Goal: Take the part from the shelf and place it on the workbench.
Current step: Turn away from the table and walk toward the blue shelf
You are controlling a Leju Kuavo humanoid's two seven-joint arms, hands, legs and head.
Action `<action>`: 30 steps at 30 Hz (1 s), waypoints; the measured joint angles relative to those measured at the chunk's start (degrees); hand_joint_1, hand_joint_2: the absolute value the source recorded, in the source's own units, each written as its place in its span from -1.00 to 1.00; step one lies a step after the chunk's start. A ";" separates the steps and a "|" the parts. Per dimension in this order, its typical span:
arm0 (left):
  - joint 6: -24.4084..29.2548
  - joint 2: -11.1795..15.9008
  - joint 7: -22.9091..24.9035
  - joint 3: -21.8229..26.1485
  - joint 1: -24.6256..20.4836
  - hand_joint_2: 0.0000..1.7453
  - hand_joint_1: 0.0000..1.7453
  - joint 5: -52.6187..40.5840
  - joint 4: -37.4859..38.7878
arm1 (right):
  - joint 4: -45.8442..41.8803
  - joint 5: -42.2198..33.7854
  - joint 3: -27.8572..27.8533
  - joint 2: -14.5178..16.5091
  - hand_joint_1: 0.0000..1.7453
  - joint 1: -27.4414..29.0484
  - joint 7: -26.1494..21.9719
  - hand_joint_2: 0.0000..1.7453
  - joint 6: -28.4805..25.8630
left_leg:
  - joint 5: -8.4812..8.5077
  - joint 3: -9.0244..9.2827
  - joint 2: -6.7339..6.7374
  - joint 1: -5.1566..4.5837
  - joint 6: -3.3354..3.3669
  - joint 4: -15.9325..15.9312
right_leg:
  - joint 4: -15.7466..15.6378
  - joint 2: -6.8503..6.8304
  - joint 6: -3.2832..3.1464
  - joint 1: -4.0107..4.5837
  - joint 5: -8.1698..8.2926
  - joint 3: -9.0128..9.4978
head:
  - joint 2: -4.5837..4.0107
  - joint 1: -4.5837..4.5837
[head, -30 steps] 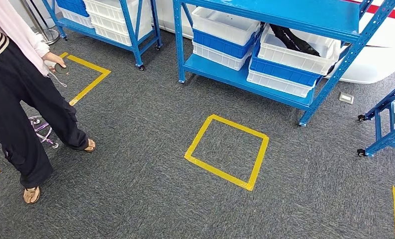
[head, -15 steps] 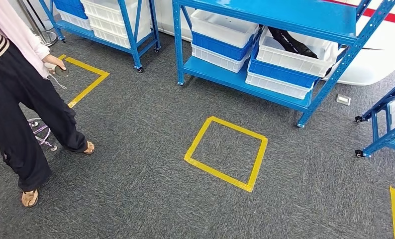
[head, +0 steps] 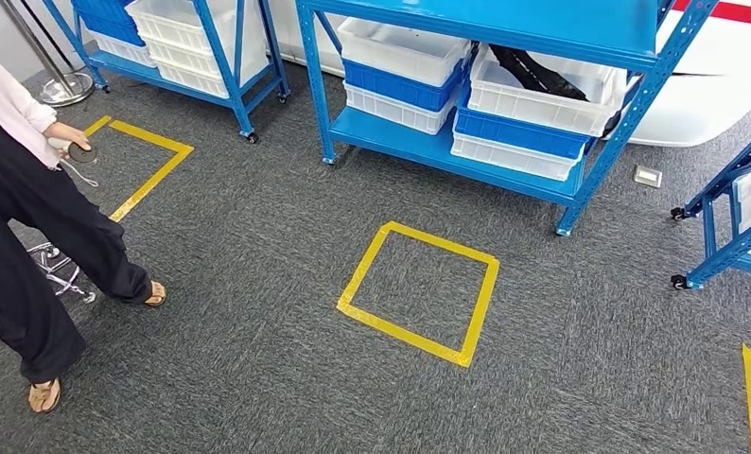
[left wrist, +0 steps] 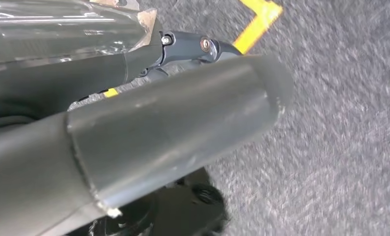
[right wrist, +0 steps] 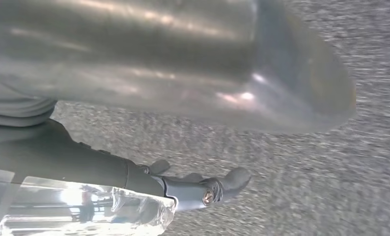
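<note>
Your task's thing, a long black part (head: 540,73), lies in the upper white plastic bin (head: 532,102) on the right side of the blue steel shelf (head: 504,24), at the far side of the scene. That bin sits on a blue bin, which in turn sits on another white one. Just left of that stack, on the same lower deck, you have a second stack: a white bin (head: 400,47) over a blue bin (head: 400,87) over a white one. On the grey carpet floor (head: 258,284), near the shelf and in front of it, a square of yellow tape (head: 402,333) is laid out. A second blue rack with white bins (head: 211,38) stands at the far left, and part of a wheeled blue rack (head: 731,218) shows at the right edge. A small pale plate (head: 647,176) lies on the floor between that rack and the shelf. A person in black trousers (head: 31,236) stands at the left, holding a small dark round object (head: 80,151) in one hand. Your left hand (left wrist: 183,113) hangs over the carpet holding nothing, its dark fingers (left wrist: 193,46) stretched out alongside the thick grey thumb. Your right hand (right wrist: 158,98) likewise holds nothing, and carpet shows in the gap between its thumb and its dark fingers (right wrist: 203,189).
</note>
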 joint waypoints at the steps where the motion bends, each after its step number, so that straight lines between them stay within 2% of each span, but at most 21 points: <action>1: 0.00 -0.02 -0.02 -0.02 0.06 -1.00 -1.00 -0.06 0.01 | 0.00 -0.01 0.00 -0.01 -1.00 -0.02 0.09 -1.00 0.00 | -1.25 -2.60 -0.01 -0.04 -0.07 3.15 | 0.00 0.09 -0.39 0.24 -0.43 0.42 | 0.00 -0.04; 3: 0.01 0.01 -0.04 -0.02 0.29 -1.00 -1.00 -0.13 0.01 | 0.00 -0.05 0.00 -0.01 -1.00 0.11 0.19 -1.00 0.01 | -2.81 -6.11 -0.04 -0.22 0.21 5.40 | -0.01 0.43 -0.86 0.74 -1.46 1.59 | 0.00 -0.03; 4: 0.01 0.03 -0.05 -0.02 0.39 -1.00 -1.00 -0.19 0.01 | 0.00 -0.08 0.00 -0.01 -1.00 0.19 0.22 -1.00 0.01 | -2.05 -6.53 -0.08 -0.43 0.64 3.85 | -0.02 0.62 -0.89 0.93 -2.05 2.23 | 0.00 -0.03; 5: 0.01 0.07 -0.05 -0.02 0.45 -1.00 -1.00 -0.24 0.01 | 0.00 -0.10 0.00 0.01 -1.00 0.25 0.24 -1.00 0.02 | -0.04 -6.15 -0.14 -0.78 1.26 0.81 | -0.05 0.76 -0.91 1.09 -2.66 2.90 | 0.00 -0.03; 7: 0.01 0.29 -0.06 -0.03 0.52 -1.00 -1.00 -0.33 0.01 | 0.02 -0.10 0.00 0.13 -1.00 0.24 0.24 -1.00 0.05 | 5.63 -4.62 -0.71 -1.74 2.80 -5.60 | -0.21 1.05 -0.73 1.26 -3.89 4.07 | 0.00 0.05; 8: 0.01 0.39 -0.07 -0.03 0.50 -1.00 -1.00 -0.35 0.01 | 0.04 -0.09 0.00 0.22 -1.00 0.14 0.23 -1.00 0.07 | 7.38 -4.00 -1.02 -2.18 3.37 -7.51 | -0.48 1.20 -0.46 1.26 -4.42 4.57 | 0.00 0.07; 9: 0.01 0.48 -0.09 -0.04 0.49 -1.00 -1.00 -0.36 0.01 | 0.05 -0.09 0.00 0.30 -1.00 0.04 0.23 -1.00 0.09 | 8.16 -3.59 -1.33 -2.49 3.76 -8.58 | -0.50 1.34 -0.10 1.33 -4.62 5.21 | 0.00 0.10; 12: -0.01 0.32 -0.17 -0.04 0.50 -1.00 -1.00 -0.37 0.03 | 0.07 -0.09 0.00 0.32 -1.00 0.01 0.27 -1.00 0.13 | 7.51 -0.77 -1.47 -2.51 4.53 -10.80 | 0.87 1.28 1.44 1.53 -3.74 6.14 | -0.01 0.09; 13: -0.01 0.26 -0.21 -0.04 0.51 -1.00 -1.00 -0.37 0.04 | 0.08 -0.09 0.00 0.28 -1.00 0.01 0.26 -1.00 0.13 | 7.36 0.55 -1.41 -2.39 4.80 -11.41 | 2.76 1.11 1.83 1.44 -3.46 5.23 | -0.02 0.14; 15: 0.00 0.22 -0.28 -0.04 0.50 -1.00 -1.00 -0.37 0.05 | 0.08 -0.09 0.00 0.22 -1.00 -0.15 0.24 -1.00 0.14 | 6.70 2.41 -1.30 -2.28 4.95 -12.05 | 8.81 0.76 1.93 1.19 -4.27 1.19 | -0.03 0.24; 17: 0.01 0.16 -0.28 -0.04 0.49 -1.00 -1.00 -0.37 0.05 | 0.08 -0.06 0.00 0.14 -1.00 -0.15 0.25 -1.00 0.14 | 5.53 3.56 -1.39 -2.19 4.81 -12.08 | 13.28 0.66 1.63 0.84 -7.55 -3.76 | -0.01 0.21; 18: 0.01 0.12 -0.27 -0.04 0.53 -1.00 -1.00 -0.37 0.05 | 0.09 -0.04 -0.01 0.08 -1.00 0.01 0.28 -1.00 0.14 | 4.79 4.34 -1.49 -2.14 4.65 -12.08 | 13.60 0.63 1.66 0.61 -9.27 -5.47 | -0.01 0.21; 19: 0.02 0.08 -0.27 -0.04 0.59 -1.00 -1.00 -0.37 0.05 | 0.10 -0.01 -0.01 0.03 -1.00 0.17 0.31 -1.00 0.14 | 4.01 5.26 -1.59 -2.05 4.43 -12.07 | 12.43 0.58 1.97 0.31 -10.05 -6.43 | -0.01 0.23; 20: 0.05 0.05 -0.26 -0.04 0.65 -1.00 -1.00 -0.37 0.05 | 0.13 0.04 -0.02 -0.02 -1.00 0.33 0.33 -1.00 0.14 | 3.16 6.28 -1.66 -1.94 4.14 -12.07 | 10.03 0.49 2.72 -0.05 -9.32 -6.86 | 0.00 0.24; 22: 0.20 0.11 -0.25 -0.03 0.75 -1.00 -1.00 -0.35 0.05 | 0.29 0.17 -0.01 -0.01 -1.00 0.50 0.35 -1.00 0.19 | 1.32 8.07 -1.62 -1.82 3.41 -11.94 | 3.97 -0.26 4.79 -0.54 -2.46 -6.47 | -0.01 0.30; 23: 0.28 0.15 -0.24 -0.03 0.73 -1.00 -1.00 -0.34 0.05 | 0.37 0.24 -0.01 0.00 -1.00 0.47 0.40 -1.00 0.22 | 0.45 8.67 -1.57 -1.79 2.98 -11.93 | 1.90 -0.68 4.98 -0.38 0.77 -5.92 | -0.01 0.31; 24: 0.33 0.17 -0.24 -0.03 0.68 -1.00 -1.00 -0.32 0.05 | 0.43 0.29 0.00 0.02 -1.00 0.40 0.45 -1.00 0.25 | -0.17 9.32 -1.50 -1.74 2.51 -11.86 | 0.73 -0.99 4.50 -0.14 3.12 -5.40 | -0.01 0.25; 26: 0.40 0.13 -0.25 -0.04 0.51 -1.00 -1.00 -0.30 0.05 | 0.45 0.33 -0.01 0.00 -1.00 0.15 0.54 -1.00 0.27 | -0.39 9.87 -1.34 -1.52 1.82 -11.37 | 0.33 -0.94 2.37 0.36 3.44 -4.65 | -0.01 0.13; 27: 0.42 0.09 -0.25 -0.04 0.44 -1.00 -1.00 -0.29 0.05 | 0.45 0.33 -0.02 -0.02 -1.00 0.05 0.56 -1.00 0.28 | -0.13 9.78 -1.25 -1.35 1.59 -10.61 | 0.21 -0.77 1.64 0.29 3.33 -4.31 | 0.00 0.04; 29: 0.44 0.02 -0.24 -0.04 0.36 -1.00 -1.00 -0.31 0.07 | 0.44 0.32 -0.02 -0.14 -1.00 -0.08 0.57 -1.00 0.28 | 0.73 7.54 -0.97 -1.12 1.30 -6.70 | 0.02 -0.60 0.42 0.21 2.81 -3.30 | 0.00 -0.04; 30: 0.44 -0.03 -0.22 -0.05 0.32 -1.00 -1.00 -0.34 0.07 | 0.44 0.29 -0.02 -0.20 -1.00 -0.17 0.58 -1.00 0.28 | 0.67 5.38 -0.84 -1.02 1.11 -3.34 | -0.07 -0.53 -0.26 0.16 2.38 -2.62 | 0.00 -0.12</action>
